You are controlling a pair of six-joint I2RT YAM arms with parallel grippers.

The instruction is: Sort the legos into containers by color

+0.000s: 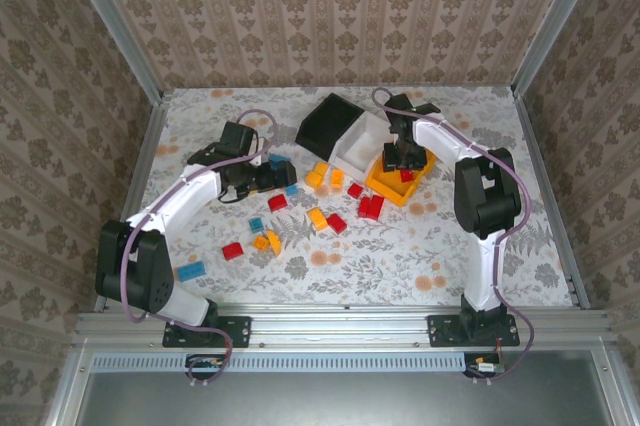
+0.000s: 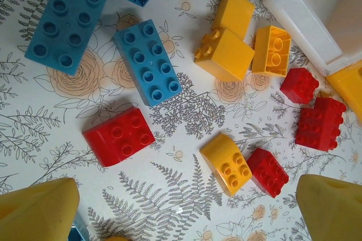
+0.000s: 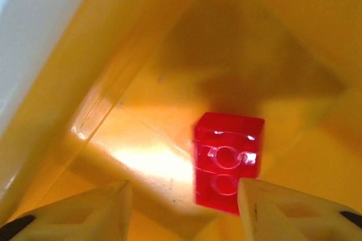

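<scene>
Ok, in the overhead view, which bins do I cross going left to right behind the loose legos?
black bin → white bin → orange-yellow bin

Scattered legos crowd the tabletop's middle; its near right stays passable; containers block the far centre.

Floral-printed table cover, damask-patterned walls, aluminium frame rail along near edge
</scene>
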